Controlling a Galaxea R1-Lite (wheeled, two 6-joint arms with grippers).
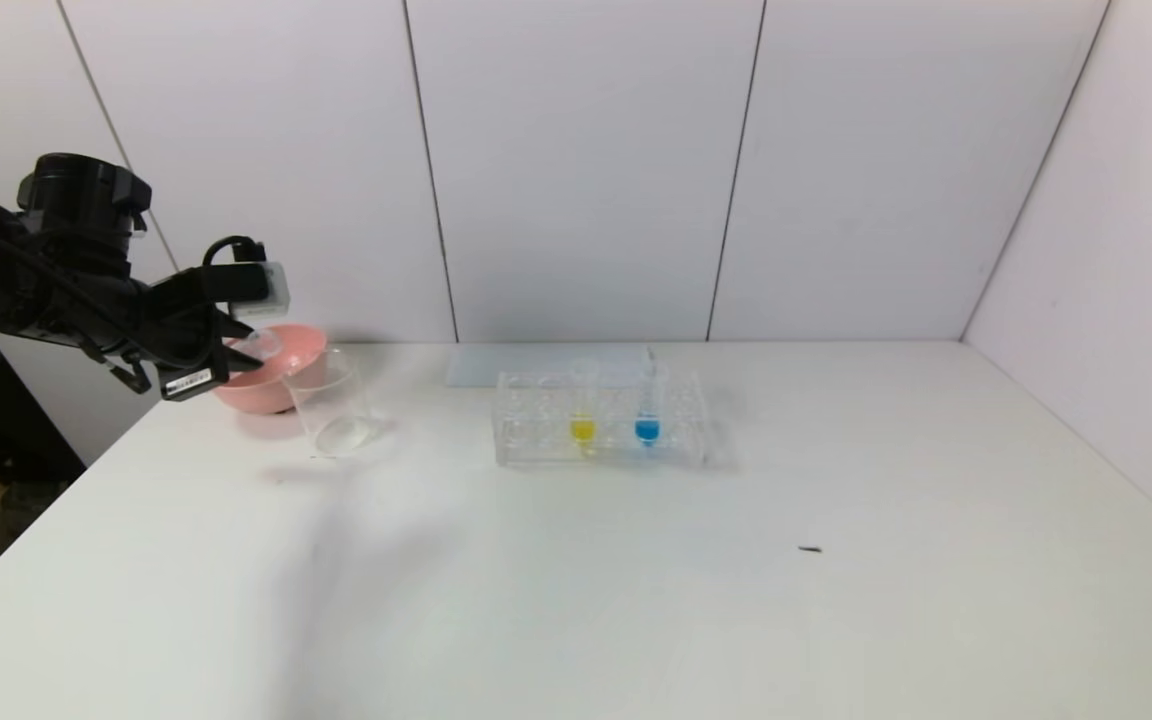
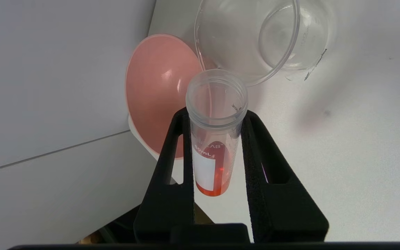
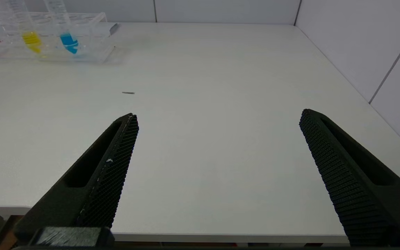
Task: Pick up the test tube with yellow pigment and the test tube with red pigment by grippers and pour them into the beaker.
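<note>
At the far left the left arm reaches in from the side, raised above the white surface [image 1: 636,560], its wrist turned so the left claw [image 2: 217,119] points down and to the right. That claw is clamped on the test tube with red pigment [image 2: 215,139], gripped just below its open mouth; the tube is tilted, a little red-orange liquid pooled at its rounded end, and its mouth sits close to the beaker's rim. Just behind it is the pink bowl [image 1: 286,350], and touching or just beside the bowl stands the beaker [image 1: 331,400], clear and with no liquid visible in it.

Toward the middle of the surface stands the clear rack [image 1: 601,420]. In it the test tube with yellow pigment [image 1: 583,405] stands upright, with the blue-liquid tube [image 1: 647,400] just beside it on its right.

On the right, the right claw [image 3: 217,121] shows only in its own wrist view, low at the near edge of the surface, fingers wide apart and holding nothing, well apart from the rack.
</note>
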